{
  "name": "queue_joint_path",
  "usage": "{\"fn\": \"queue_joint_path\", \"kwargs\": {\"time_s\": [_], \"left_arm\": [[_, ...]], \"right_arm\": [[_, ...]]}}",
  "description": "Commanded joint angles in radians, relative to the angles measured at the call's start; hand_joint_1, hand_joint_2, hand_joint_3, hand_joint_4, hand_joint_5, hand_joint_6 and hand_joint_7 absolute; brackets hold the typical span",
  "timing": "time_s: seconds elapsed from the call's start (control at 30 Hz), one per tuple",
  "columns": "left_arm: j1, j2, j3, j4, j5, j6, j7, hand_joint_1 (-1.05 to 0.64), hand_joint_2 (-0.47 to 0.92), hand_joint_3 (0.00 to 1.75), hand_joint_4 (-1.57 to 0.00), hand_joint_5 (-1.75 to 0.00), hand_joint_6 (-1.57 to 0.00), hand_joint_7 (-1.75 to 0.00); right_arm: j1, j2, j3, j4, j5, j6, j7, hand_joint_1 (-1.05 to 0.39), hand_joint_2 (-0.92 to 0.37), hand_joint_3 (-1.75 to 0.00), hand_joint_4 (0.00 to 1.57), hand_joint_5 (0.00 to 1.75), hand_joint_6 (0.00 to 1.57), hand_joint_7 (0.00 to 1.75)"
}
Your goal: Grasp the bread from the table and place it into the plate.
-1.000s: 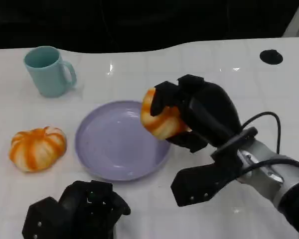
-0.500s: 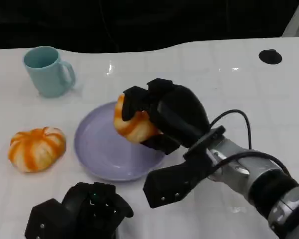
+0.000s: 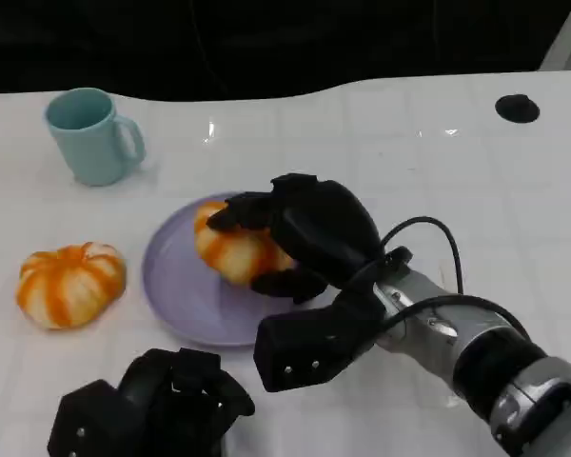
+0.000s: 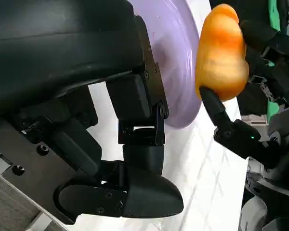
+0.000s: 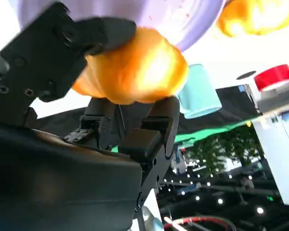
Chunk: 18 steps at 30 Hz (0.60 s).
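the right hand point(image 3: 300, 238) grips the bread point(image 3: 230, 249), its black fingers wrapped over the top and far side of the loaf and another finger under the near edge; in the right wrist view the fingers point(image 5: 94, 36) clamp the orange loaf point(image 5: 135, 72) from both sides; the bread is orange with pale streaks and sits over the inside of the plate point(image 3: 176, 286), toward the plate's far right part; whether it already touches the plate's surface i cannot tell; the left wrist view shows the bread point(image 4: 221, 53) just in front of the lilac plate point(image 4: 180, 62), with the right hand's fingers point(image 4: 221, 115) pinching it; the plate is round, lilac, and lies flat on the white worktop point(image 3: 409, 143); the left hand point(image 3: 152, 405) rests low at the near edge of the worktop, just short of the plate, its fingers curled in and holding nothing; in its own wrist view the left hand point(image 4: 130, 159) shows bent black fingers closed on nothing; a second orange striped bread point(image 3: 71, 284) lies on the worktop left of the plate, apart from it; a teal mug point(image 3: 90, 135) stands upright farther back on the left, handle to the right; a small black disc point(image 3: 518, 108) sits at the far right of the worktop.
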Motion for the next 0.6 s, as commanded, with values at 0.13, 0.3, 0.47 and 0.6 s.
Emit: {"fn": "queue_joint_path", "kwargs": {"time_s": [0.13,0.3,0.47,0.6], "left_arm": [[0.008,0.010,0.005,-0.014,-0.004,0.009,0.007,-1.05,0.51,0.71,-1.57,-1.16,-1.44,-0.67],[0.005,0.011,0.005,-0.010,0.000,0.008,0.010,-1.05,0.52,0.71,-1.57,-1.16,-1.44,-0.67],[0.004,0.011,0.005,-0.012,0.002,0.010,0.011,-1.05,0.52,0.71,-1.57,-1.16,-1.45,-0.67],[0.004,0.012,0.005,-0.009,0.004,0.002,0.013,-1.05,0.53,0.70,-1.57,-1.16,-1.44,-0.66]], "right_arm": [[-0.001,-0.021,0.027,-0.061,0.001,0.064,0.094,-0.52,-0.92,-0.09,0.01,0.41,0.28,0.00],[0.025,-0.041,0.022,-0.126,0.013,0.075,0.136,-0.62,-0.92,-0.17,0.00,0.38,0.26,0.00],[0.065,-0.067,0.008,-0.201,0.029,0.074,0.163,-0.62,-0.92,-0.14,0.02,0.43,0.26,0.00],[0.127,-0.104,-0.011,-0.311,0.046,0.074,0.191,-0.60,-0.92,-0.13,0.06,0.48,0.27,0.01]]}}
